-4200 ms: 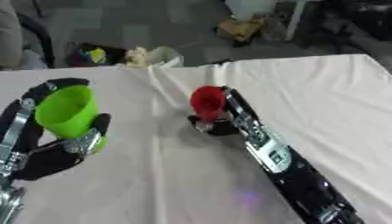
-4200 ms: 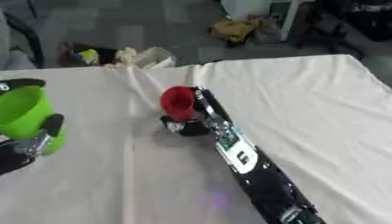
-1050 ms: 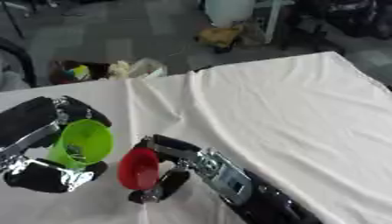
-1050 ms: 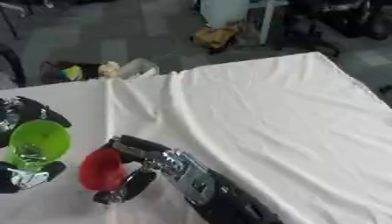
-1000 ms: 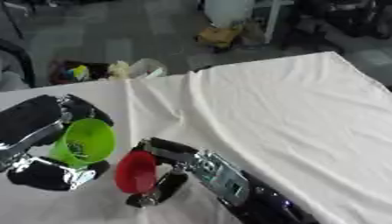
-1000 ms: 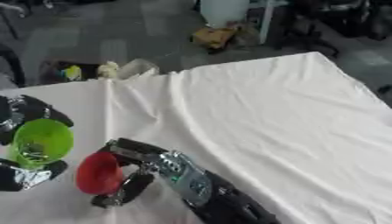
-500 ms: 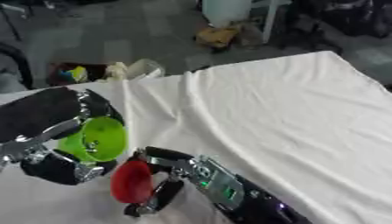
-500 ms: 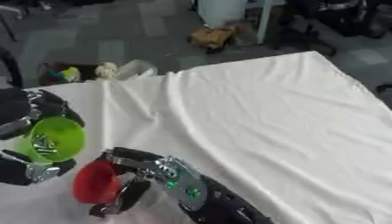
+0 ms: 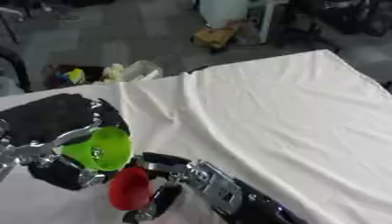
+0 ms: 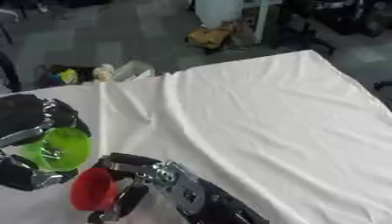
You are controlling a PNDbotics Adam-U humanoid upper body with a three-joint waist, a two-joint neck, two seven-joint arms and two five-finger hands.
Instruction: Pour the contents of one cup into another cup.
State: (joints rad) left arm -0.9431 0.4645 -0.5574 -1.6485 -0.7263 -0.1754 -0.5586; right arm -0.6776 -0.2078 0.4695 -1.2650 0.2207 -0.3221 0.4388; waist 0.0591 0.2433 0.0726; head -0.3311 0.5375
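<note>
My left hand (image 9: 55, 131) is shut on a bright green cup (image 9: 102, 148), held tilted with its mouth turned right and downward toward a red cup. The red cup (image 9: 128, 189) sits just below and right of it, mouth facing left, with my right hand (image 9: 167, 175) curled round it. The two rims are close together; whether they touch cannot be made out. What is inside either cup stays hidden. Both hands hover over the white tablecloth (image 9: 291, 113) at the lower left.
The white cloth is creased and runs to the right and far edges. Beyond the far edge, on the grey floor, lie a crumpled white and yellow bundle (image 9: 115, 72), a brown bag (image 9: 214, 37) and a white bin (image 10: 218, 11).
The green cup has tipped further toward the red cup, and the two have drawn closer. Compared with several seconds ago, my right hand has moved to the lower left and the camera has shifted.
</note>
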